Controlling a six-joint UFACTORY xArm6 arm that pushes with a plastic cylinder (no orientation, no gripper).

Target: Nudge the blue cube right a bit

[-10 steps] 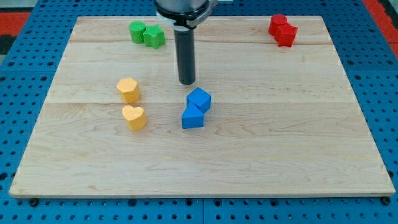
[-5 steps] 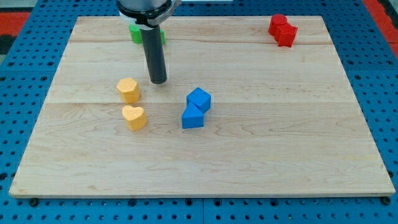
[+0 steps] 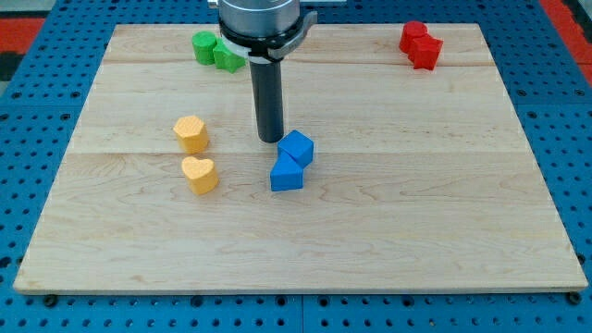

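Two blue blocks sit touching near the board's middle: a blue cube (image 3: 297, 148) turned on a corner, and a second blue block (image 3: 286, 174) just below and left of it. My tip (image 3: 270, 139) stands just to the left of the blue cube, slightly above its level in the view, very close to its left corner; I cannot tell whether it touches.
Two yellow blocks, a hexagonal one (image 3: 191, 134) and a heart (image 3: 199, 174), lie to the left. Two green blocks (image 3: 215, 50) sit at the top, partly behind the arm. Two red blocks (image 3: 421, 43) sit at the top right. The wooden board (image 3: 444, 203) ends in blue pegboard.
The tip swung left toward the yellow blocks, then came back right and down to the blue cube's left side. No block has moved.
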